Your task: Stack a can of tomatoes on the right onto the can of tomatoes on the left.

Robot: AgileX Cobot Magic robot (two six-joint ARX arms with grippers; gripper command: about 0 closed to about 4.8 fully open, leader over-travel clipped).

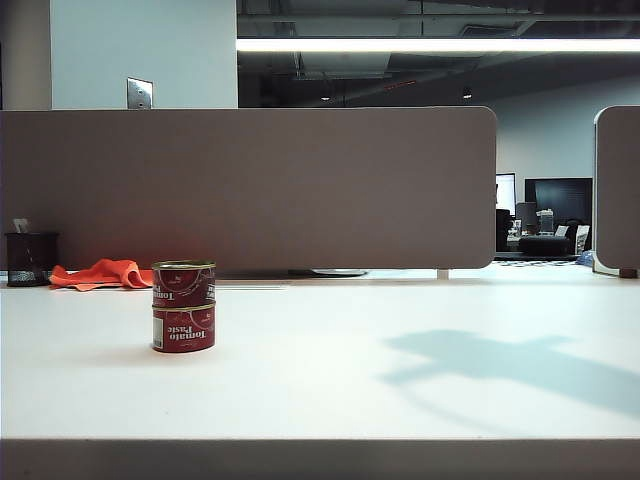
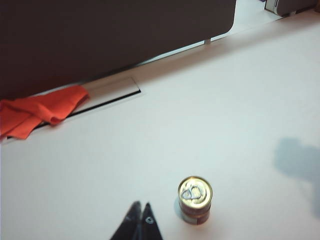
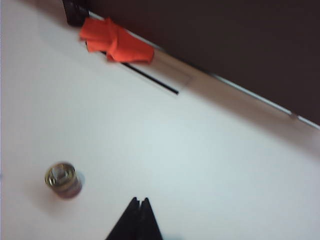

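- A wide white table point(image 1: 400, 330) fills the front.
- Behind the table stands a grey-brown partition point(image 1: 250, 185).
- Above the partition, a long ceiling light point(image 1: 440, 45) glows.
- Right of the partition, a dark office with a monitor point(image 1: 505, 192) shows.

I see two red tomato cans stacked, upper can point(image 1: 183, 283) upright on lower can point(image 1: 184, 328), labels facing me, gold pull-tab lid point(image 2: 195, 191) on top. Stack stands left of centre on white desk point(image 1: 400, 400).
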